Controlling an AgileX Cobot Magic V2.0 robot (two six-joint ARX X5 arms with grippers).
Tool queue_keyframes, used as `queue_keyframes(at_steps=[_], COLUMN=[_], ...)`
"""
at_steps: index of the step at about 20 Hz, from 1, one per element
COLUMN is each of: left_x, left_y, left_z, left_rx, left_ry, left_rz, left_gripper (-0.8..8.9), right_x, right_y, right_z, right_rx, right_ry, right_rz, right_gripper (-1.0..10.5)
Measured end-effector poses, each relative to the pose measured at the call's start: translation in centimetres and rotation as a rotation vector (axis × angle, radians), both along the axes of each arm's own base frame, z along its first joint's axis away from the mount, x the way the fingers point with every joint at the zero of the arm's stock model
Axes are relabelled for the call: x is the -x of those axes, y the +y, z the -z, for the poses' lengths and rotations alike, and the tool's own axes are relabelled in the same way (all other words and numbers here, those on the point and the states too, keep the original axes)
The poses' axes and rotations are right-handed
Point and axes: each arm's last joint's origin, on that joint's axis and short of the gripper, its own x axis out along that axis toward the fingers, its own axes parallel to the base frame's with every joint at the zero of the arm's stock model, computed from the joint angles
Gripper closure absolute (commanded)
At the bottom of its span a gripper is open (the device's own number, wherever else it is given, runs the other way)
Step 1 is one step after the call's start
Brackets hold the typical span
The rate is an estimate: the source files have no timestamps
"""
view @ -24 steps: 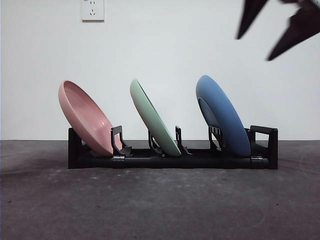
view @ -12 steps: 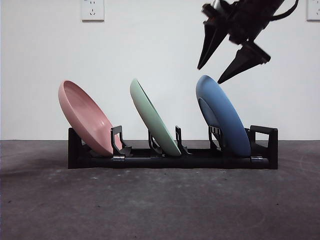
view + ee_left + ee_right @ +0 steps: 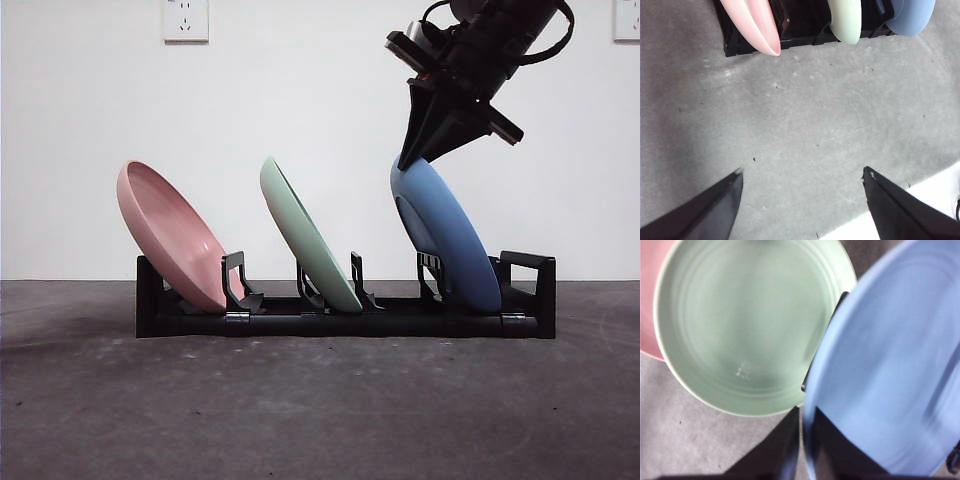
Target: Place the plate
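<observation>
Three plates lean in a black rack (image 3: 350,322): a pink plate (image 3: 170,235) on the left, a green plate (image 3: 305,235) in the middle, a blue plate (image 3: 450,235) on the right. My right gripper (image 3: 412,160) reaches down from the upper right and is shut on the top rim of the blue plate. In the right wrist view its jaws (image 3: 804,415) pinch the rim of the blue plate (image 3: 890,365), with the green plate (image 3: 750,325) just beyond. My left gripper (image 3: 801,174) hangs open over bare grey table, well short of the rack (image 3: 800,25).
Grey tabletop runs in front of the rack. A white wall with a socket (image 3: 185,18) stands behind it. A white strip (image 3: 920,200) shows past the table's edge in the left wrist view.
The right arm came down from the upper right corner to the blue plate. Its jaws, spread half a second ago, are now closed on the plate's top rim. The plates have not moved.
</observation>
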Motion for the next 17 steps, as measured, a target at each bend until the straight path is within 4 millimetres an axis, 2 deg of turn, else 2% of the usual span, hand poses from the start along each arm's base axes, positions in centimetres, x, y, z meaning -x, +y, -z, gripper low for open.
queue_keyframes(at_steps=[5, 8, 12, 15, 17], left_x=[-0.1, -0.1, -0.1, -0.1, -0.1], left_y=[0.0, 0.0, 0.0, 0.0, 0.0], left_z=[0.0, -0.1, -0.1, -0.1, -0.1], left_rx=[0.001, 0.001, 0.001, 0.001, 0.001], left_ry=[-0.007, -0.011, -0.013, -0.014, -0.016], left_rz=[0.0, 0.0, 0.0, 0.0, 0.0], left_gripper=[4.3, 4.3, 4.3, 4.3, 4.3], right_x=[0.4, 1.1, 2.6, 4.6, 6.0], right_y=[0.0, -0.2, -0.5, -0.8, -0.5], right_z=[0.1, -0.9, -4.4, -7.2, -8.4], right_rx=[0.008, 0.005, -0.084, -0.133, -0.142], right_ry=[0.028, 0.011, -0.067, -0.126, -0.15], right_rz=[-0.012, -0.025, -0.069, -0.098, -0.128], right_gripper=[9.3, 9.3, 9.3, 9.3, 9.3])
